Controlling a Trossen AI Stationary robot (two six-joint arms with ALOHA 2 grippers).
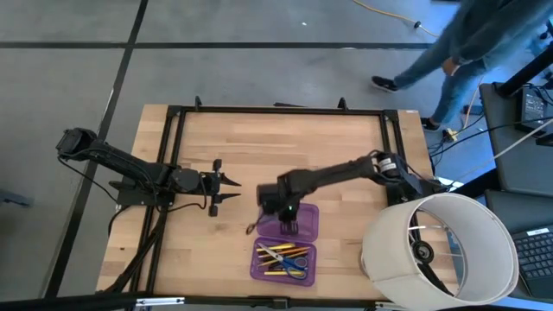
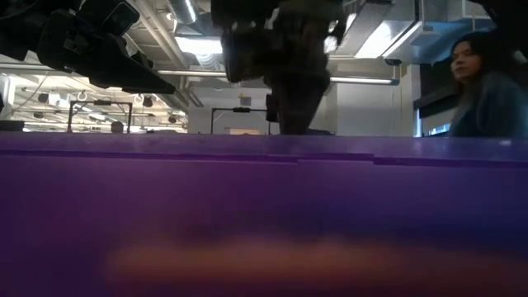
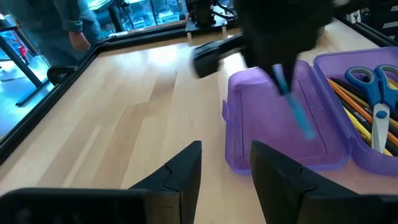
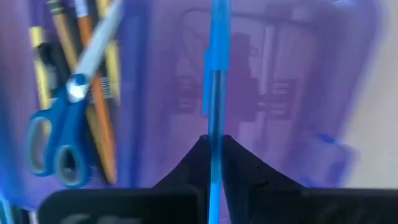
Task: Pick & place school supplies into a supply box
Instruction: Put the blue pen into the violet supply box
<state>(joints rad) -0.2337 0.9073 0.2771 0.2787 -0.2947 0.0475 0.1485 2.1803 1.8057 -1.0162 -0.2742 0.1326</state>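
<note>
The box (image 1: 286,246) lies open flat near the table's (image 1: 233,142) front edge, its two purple halves side by side so either can take supplies from above. The front half already holds the scissors (image 4: 59,134) and pencils (image 3: 351,112); the back half looks empty. The right gripper (image 1: 289,223) hangs over that empty half with its fingers clenched on a blue pen (image 4: 214,93), which hangs tip-down over the tray floor, apparently so it can be lowered or dropped inside the walls. Whether the tip touches the plastic cannot be told. In my judgement the placing step is under way and release is still to come. The left gripper (image 1: 226,187) waits over bare table left of the box, fingers parted and holding nothing.
</note>
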